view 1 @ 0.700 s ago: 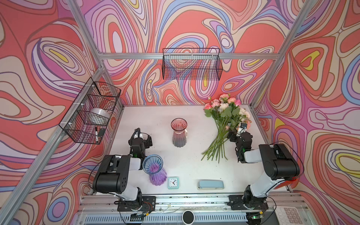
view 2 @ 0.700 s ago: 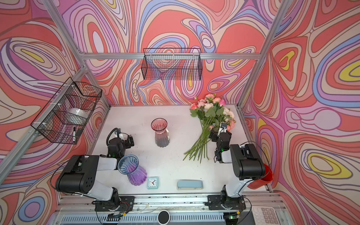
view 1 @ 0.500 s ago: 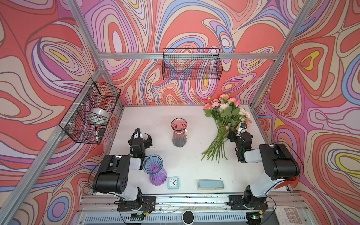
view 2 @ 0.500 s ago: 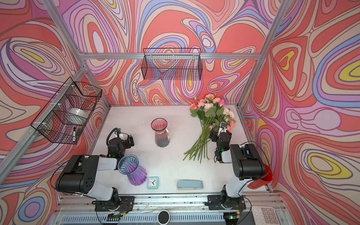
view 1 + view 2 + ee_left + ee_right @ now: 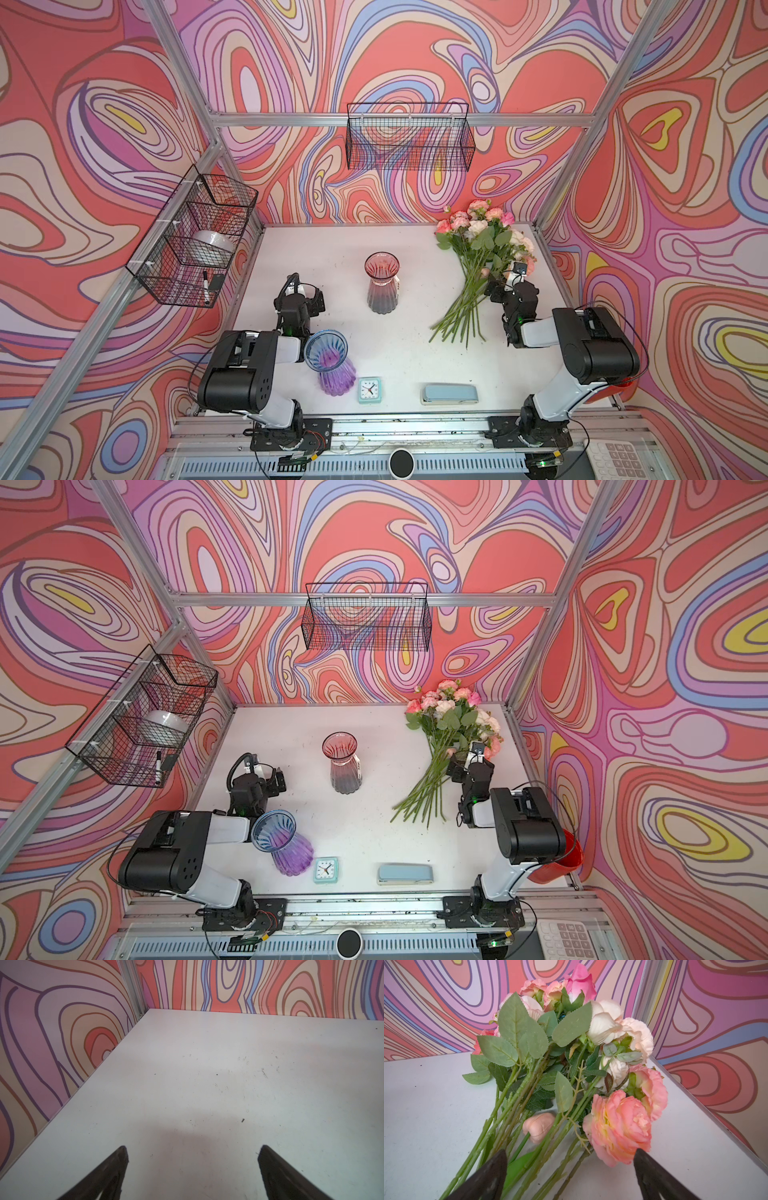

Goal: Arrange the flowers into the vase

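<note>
Green-stemmed pink, peach and cream flowers [image 5: 473, 266] lie bundled on the white desk [image 5: 340, 249] in the far right corner. None are in the red-to-grey ribbed glass vase [image 5: 382, 286] mid-desk.

Right hand [image 5: 571, 1159]: jaws wide, empty, stems between its tips. Left hand [image 5: 192, 1155]: wide, empty, over bare desk.

Risks:
- Stems overlap, so a close may grab several or drag the pile.
- Long stems could tip the vase.
- The blue-purple ribbed glass vase [image 5: 330, 365] sits just beside the left arm; a swing could knock it.

Right wrist view shows the stem tangle. Only the top views show the vases.
</note>
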